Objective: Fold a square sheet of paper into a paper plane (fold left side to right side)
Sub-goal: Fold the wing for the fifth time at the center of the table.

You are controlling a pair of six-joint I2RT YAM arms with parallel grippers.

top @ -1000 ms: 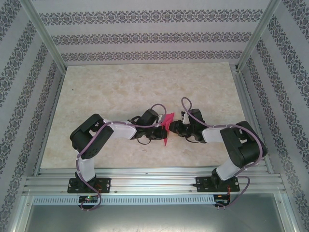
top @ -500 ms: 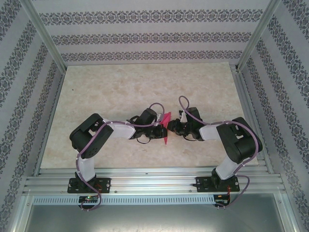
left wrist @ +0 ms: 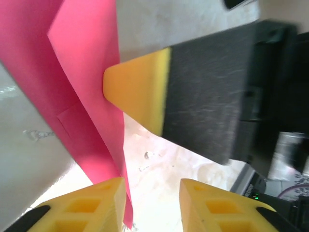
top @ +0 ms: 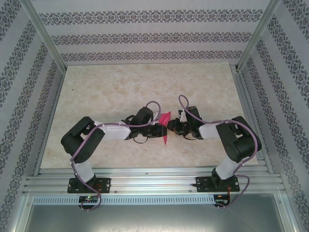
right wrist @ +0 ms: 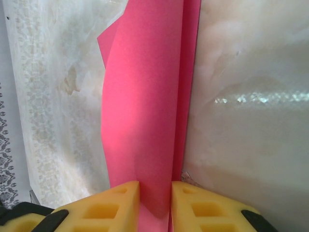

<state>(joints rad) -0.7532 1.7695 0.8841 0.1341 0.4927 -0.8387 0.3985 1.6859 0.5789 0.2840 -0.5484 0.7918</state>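
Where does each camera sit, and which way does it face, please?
Top external: above and behind the bases, looking down on the table; both arms, left hand and right hand flanking the pink paper.
Left wrist: on the left arm, looking past its own parted fingers at the paper and the right hand's fingertip.
Right wrist: on the right arm, looking along its own fingers, which rest parted on the paper.
Shared: all three see the paper.

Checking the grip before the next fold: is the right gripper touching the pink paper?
Touching. The right wrist view shows the pink paper under the tips of the parted yellow fingers of the right gripper.
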